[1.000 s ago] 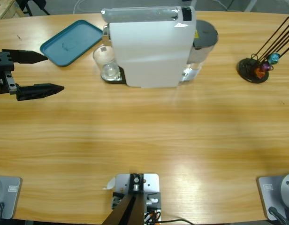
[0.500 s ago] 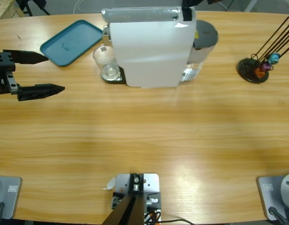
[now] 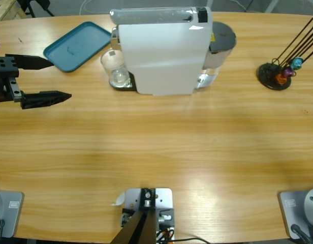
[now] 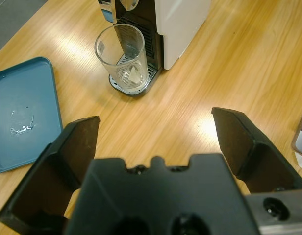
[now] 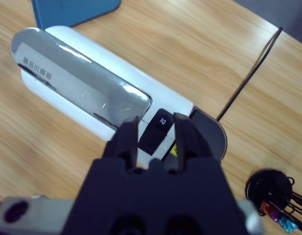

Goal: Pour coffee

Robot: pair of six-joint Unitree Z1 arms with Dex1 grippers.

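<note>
Glass (image 4: pixel 121 55) is seen under the machine's (image 3: pixel 161 51) spout, apparently without coffee. The right pincer (image 5: pixel 156 128), nearly clenched above the machine's top, has withdrawn from the high view; the left pincer (image 3: pixel 37 80) is held released nearby, barely advanced.

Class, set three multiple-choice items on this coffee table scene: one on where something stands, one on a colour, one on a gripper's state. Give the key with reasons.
1. Where does the glass stand?
A. on the tray
B. on the coffee machine's drip grid
C. between the left gripper's jaws

2. What colour is the tray?
A. blue
B. red
C. white

3. How is the left gripper?
A. shut on the glass
B. open, holding nothing
C. shut on the tray

Key: B, the left wrist view shows the glass under the spout; A, the tray is blue-teal; B, its jaws stand wide apart over bare table.
</note>
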